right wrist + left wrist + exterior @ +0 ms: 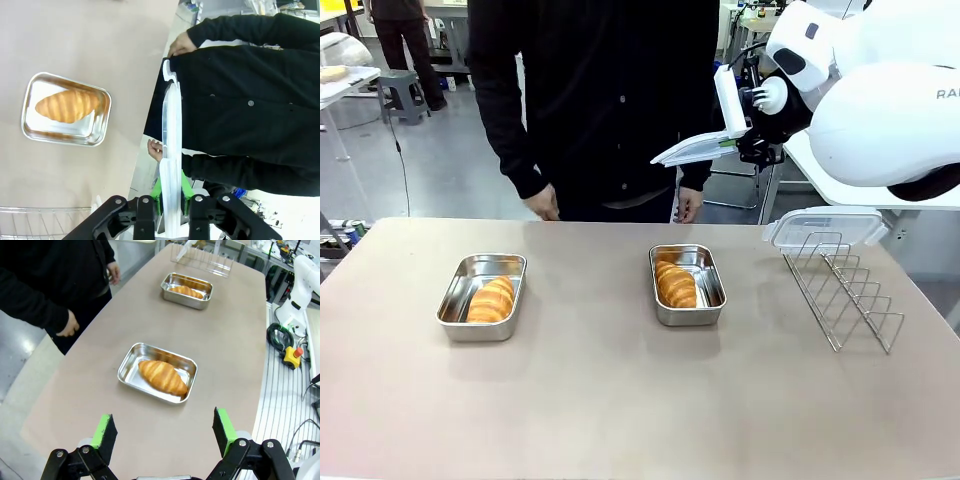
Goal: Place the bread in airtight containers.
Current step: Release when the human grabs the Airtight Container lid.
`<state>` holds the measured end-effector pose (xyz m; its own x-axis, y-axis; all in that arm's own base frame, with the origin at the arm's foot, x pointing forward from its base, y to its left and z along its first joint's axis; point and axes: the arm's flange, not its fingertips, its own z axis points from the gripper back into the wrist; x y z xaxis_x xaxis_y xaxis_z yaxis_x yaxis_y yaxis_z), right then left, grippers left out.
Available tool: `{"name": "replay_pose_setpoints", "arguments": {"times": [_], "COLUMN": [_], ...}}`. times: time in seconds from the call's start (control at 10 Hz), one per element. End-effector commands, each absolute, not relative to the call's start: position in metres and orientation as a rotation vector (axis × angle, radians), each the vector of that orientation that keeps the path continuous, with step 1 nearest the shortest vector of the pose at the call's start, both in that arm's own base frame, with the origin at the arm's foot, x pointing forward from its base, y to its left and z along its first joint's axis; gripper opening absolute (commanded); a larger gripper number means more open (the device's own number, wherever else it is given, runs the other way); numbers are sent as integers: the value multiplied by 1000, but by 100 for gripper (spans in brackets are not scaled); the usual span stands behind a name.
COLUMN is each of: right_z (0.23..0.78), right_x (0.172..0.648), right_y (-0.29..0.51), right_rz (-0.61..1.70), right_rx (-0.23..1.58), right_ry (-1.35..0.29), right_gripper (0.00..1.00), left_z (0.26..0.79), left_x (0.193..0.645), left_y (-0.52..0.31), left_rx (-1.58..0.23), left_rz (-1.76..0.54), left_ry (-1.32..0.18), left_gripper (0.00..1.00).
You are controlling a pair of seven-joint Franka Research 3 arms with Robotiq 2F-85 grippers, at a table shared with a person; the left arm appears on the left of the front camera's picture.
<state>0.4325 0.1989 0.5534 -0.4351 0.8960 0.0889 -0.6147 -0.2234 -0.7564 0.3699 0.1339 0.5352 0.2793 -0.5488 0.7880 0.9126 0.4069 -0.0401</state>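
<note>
holding a clear lid (695, 150) clamped edge-on, the right gripper (748, 142) hangs high over the table's far side. a croissant (492, 300) lies in the left tub (475, 332) and another in the right tub (688, 316), both uncovered. the left gripper (165, 432) hovers with jaws apart. lidding is in hand; next, the lid likely needs levelling, lowering square onto the right tub and pressing down

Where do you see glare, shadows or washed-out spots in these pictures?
Front view: even light, faint shadow under the left container. Left wrist view: that container's steel floor glares. Right wrist view: the clear lid, edge-on, washes out to white.
</note>
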Motion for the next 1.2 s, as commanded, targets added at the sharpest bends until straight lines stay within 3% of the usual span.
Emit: {"name": "replay_pose_setpoints", "arguments": {"times": [0.0,1.1], "right_z": [559,559], "right_x": [429,429], "right_y": [199,199], "right_rz": [1823,1823], "right_rx": [-448,-448], "right_ry": [-910,-910], "right_gripper": [0,0], "left_z": [537,537], "left_x": [371,371], "left_y": [134,134], "left_rx": [-564,-564], "left_rz": [-1061,-1061], "left_ry": [-813,-813], "left_gripper": [100,100]}}
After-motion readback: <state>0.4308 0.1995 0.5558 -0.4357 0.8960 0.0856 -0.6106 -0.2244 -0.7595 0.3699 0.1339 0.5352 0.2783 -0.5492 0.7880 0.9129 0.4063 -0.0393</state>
